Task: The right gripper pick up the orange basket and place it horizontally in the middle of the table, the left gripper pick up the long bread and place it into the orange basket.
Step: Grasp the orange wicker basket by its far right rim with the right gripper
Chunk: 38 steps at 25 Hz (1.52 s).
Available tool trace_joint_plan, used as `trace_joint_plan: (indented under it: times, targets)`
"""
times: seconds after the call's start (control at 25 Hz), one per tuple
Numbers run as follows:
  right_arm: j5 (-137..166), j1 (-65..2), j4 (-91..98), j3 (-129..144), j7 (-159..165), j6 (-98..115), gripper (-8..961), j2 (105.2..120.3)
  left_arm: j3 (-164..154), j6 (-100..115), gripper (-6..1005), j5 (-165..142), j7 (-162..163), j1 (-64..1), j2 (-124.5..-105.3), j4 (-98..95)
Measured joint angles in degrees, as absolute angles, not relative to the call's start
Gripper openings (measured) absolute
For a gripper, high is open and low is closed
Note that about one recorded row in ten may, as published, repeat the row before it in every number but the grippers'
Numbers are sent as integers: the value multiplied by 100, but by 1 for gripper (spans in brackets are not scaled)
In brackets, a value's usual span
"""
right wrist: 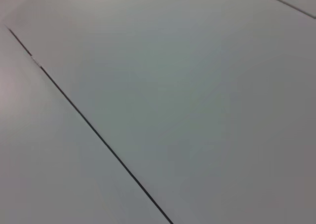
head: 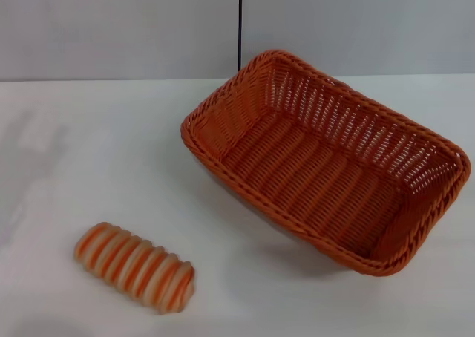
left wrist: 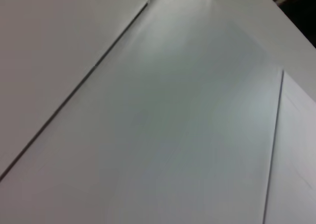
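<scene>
Nowhere in view, either black claw, so grip state impossible to tell. Large orange woven basket (head: 326,162) sitting askew on the white table (head: 67,159), right of centre, holding nothing. Small striped orange-and-cream oblong bread (head: 134,266) lying front-left, well apart.

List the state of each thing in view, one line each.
Orange basket: upright, empty, set at an angle on the right half of the table, not held.
Long bread: lying striped side up on the table, left of and nearer than the basket, apart from it, not held.
Table: white, bearing the basket and the bread.
Left gripper, right gripper: not in view.
</scene>
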<state>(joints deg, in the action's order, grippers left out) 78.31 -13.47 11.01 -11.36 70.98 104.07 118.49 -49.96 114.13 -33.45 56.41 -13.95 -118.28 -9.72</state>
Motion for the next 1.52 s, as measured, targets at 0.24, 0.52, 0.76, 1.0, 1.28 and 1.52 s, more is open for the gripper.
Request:
trace_joint_plan:
  times: [0.24,0.52,0.76,1.0,1.28,1.52]
  targets:
    - [7836,-1351,1310,-1192,7681,10484,555,11830,-4918,11440,836,-3240,5658,-1386,-11826,-1082]
    - [7908,-1307,2729,-188,7933,10876,553,11684,-4909,11443,742,-3082,5671,-1355,-11822,-951]
    - [9132,-1591,4139,862,10666,11054,553,10529,-4959,11433,647,-3228,5595,-1269,-11806,-1021]
    - [11158,-2363,4999,907,12168,11497,552,10021,-5000,11438,646,-3661,5589,-1165,-11795,-1277]
    - [13389,-3342,5050,1873,12502,11984,552,9769,-5001,11418,645,-3784,5585,-1177,-11788,-1278]
    - [13810,-3479,4962,2824,12583,11429,551,10000,-5001,11425,644,-3826,5597,-1162,-11786,-1275]
